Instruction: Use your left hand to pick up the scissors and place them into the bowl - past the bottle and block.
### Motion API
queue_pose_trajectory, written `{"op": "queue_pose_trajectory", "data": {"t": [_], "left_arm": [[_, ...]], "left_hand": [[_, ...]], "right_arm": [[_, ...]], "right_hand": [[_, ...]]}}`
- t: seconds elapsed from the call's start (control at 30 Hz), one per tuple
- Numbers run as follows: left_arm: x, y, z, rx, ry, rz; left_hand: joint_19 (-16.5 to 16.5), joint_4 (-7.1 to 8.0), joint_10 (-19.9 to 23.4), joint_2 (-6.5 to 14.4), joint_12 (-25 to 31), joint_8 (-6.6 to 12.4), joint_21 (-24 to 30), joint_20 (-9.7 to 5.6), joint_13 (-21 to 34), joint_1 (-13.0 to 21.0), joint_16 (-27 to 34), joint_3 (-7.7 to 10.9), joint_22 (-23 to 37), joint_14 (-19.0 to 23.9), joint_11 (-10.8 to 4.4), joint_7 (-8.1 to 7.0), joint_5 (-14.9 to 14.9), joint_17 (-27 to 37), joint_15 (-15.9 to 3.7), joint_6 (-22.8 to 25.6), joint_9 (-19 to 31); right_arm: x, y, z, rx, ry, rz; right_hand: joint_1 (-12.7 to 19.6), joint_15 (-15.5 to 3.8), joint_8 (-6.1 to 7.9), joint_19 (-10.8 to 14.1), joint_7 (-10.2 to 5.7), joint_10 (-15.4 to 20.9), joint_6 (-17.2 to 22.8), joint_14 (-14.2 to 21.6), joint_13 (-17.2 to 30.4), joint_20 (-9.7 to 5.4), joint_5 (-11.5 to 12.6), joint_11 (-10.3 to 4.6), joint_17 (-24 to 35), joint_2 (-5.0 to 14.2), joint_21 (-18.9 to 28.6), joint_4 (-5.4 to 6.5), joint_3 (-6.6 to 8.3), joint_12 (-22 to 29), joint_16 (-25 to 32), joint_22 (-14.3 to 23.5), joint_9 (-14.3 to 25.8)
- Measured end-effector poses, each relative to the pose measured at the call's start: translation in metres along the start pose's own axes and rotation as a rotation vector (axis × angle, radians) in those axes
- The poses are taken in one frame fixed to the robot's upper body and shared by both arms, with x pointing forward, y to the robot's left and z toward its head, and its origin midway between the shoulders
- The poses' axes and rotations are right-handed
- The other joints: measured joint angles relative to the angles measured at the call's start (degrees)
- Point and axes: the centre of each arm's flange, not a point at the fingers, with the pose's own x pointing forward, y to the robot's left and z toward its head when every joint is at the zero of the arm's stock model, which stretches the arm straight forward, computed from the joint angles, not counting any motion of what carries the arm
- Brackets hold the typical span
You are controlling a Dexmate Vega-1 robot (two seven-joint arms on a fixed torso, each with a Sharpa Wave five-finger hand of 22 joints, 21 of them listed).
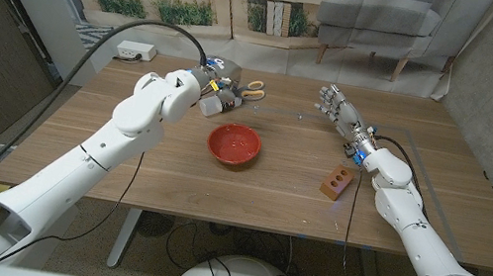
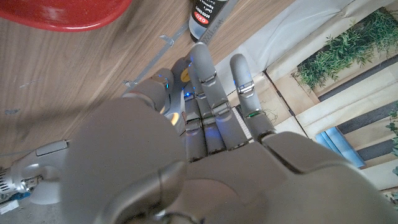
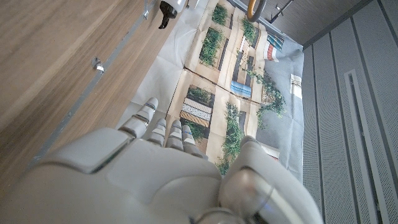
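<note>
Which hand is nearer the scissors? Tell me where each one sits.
Left. The left hand is right beside the scissors, at the table's far side. The right hand stands well off to their right, apart from them.

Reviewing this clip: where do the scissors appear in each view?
Head view: scissors near the table's far edge, beside the left hand.
Left wrist view: orange glimpses between the fingers, likely them.
Right wrist view: orange handle past the table edge.
Shared landmark: plant-print backdrop.
</note>
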Motion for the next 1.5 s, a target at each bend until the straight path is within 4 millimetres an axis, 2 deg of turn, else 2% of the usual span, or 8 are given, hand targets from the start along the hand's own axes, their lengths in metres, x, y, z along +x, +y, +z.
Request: {"op": "queue_pose_trajectory", "data": {"t": [0.63,1.5], "left_arm": [[-0.005,0.002,0.02,0.012,-0.104,-0.062],[-0.004,-0.009,0.026,0.051,-0.141,-0.176]], "left_hand": [[-0.2,0.05,0.0,-0.3,-0.9,0.0,0.4,0.21,0.3,-0.6,-0.9,0.55,-0.3,0.0,0.0,0.0,0.0,0.6,-0.05,0.0,0.0],[-0.7,0.06,0.4,-0.3,-2.1,0.0,0.6,0.11,0.9,-0.5,-2.1,0.53,-0.3,0.3,0.04,-0.18,-0.2,1.1,-0.28,0.2,0.0]], "right_arm": [[0.002,-0.001,-0.001,0.0,0.001,-0.004],[0.005,0.001,-0.003,0.003,0.003,-0.002]], "right_hand": [[0.0,0.0,0.0,0.0,0.0,0.0,0.0,0.0,0.0,0.0,0.0,0.0,0.0,0.0,0.0,0.0,0.0,0.0,0.0,0.0,0.0],[0.0,0.0,0.0,0.0,0.0,0.0,0.0,0.0,0.0,0.0,0.2,0.0,0.0,0.0,0.0,0.0,0.0,0.0,0.0,0.0,0.0]]}}
